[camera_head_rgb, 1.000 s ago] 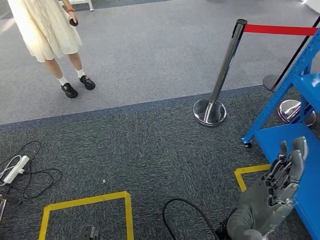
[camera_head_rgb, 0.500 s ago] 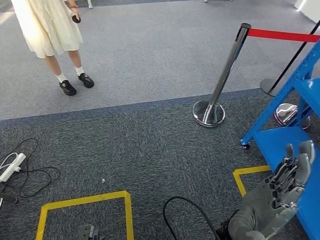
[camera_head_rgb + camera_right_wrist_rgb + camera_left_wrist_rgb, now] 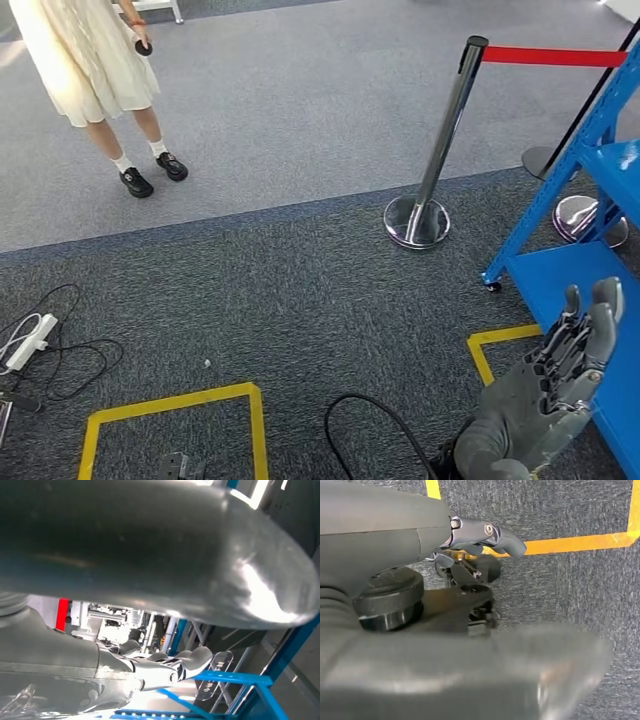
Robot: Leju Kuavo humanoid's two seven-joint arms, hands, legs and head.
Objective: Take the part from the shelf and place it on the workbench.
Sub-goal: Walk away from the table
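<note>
My right hand: fingers spread, holding nothing, beside the blue shelf | my left hand: fingers' state unclear | part: unseen, so heft and hold-point unjudgeable.

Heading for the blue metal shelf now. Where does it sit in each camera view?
Head view: blue metal shelf at the right edge, beside the right robot hand.
Right wrist view: its blue beams run beyond the right robot hand.
Left wrist view: faces grey carpet and yellow floor tape instead.
Shared landmark: the right robot hand.
</note>
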